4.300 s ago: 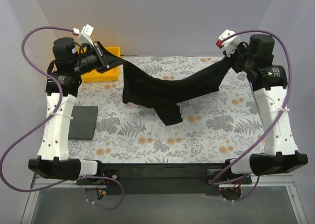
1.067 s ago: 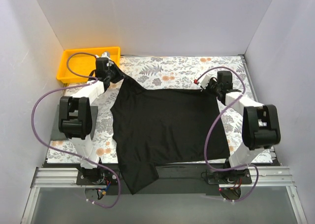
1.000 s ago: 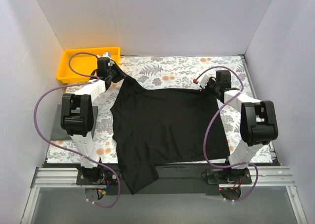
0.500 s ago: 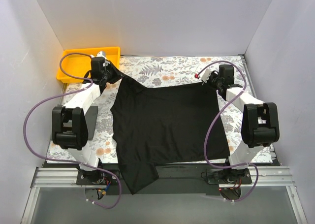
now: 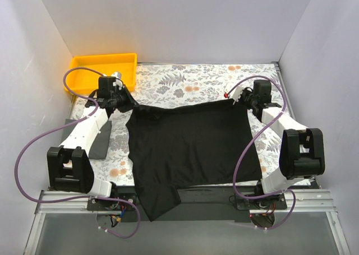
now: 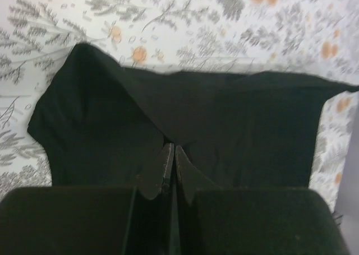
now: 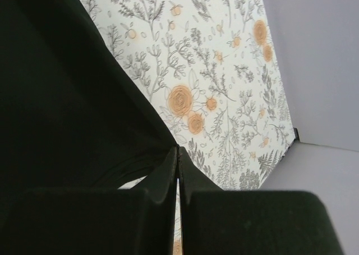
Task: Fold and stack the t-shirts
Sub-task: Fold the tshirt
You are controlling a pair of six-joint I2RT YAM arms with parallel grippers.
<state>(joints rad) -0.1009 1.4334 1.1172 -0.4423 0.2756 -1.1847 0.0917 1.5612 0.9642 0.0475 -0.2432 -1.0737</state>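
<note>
Spread t-shirt [image 5: 190, 143]: black and plain, lying flat across the middle of the top view. Its lower-left part spills past the lower rim of the bench [image 5: 190, 78].
Upper edge of the cloth: pulled fairly straight between the two claws, with one corner at each.
Left claw [image 5: 123, 102]: left of centre in the top view, at the shirt's upper-left corner. In the left wrist view the claw [image 6: 170, 161] has its fingers pressed together, clamped on a raised ridge of the spread t-shirt [image 6: 235, 126], with the floral bench [image 6: 168, 19] beyond.
Right claw [image 5: 239, 101]: right of centre in the top view, at the shirt's upper-right corner. In the right wrist view the claw [image 7: 177, 166] has its fingers together, pinching the edge of the spread t-shirt [image 7: 56, 98]. The grey wall fills the far right of that frame.
Folded t-shirt [image 5: 102, 144]: a small dark rectangle at the left of the top view, partly under the left arm and apart from the spread one.
Yellow tray [image 5: 106, 61]: upper left of the top view, at the bench's far corner.
</note>
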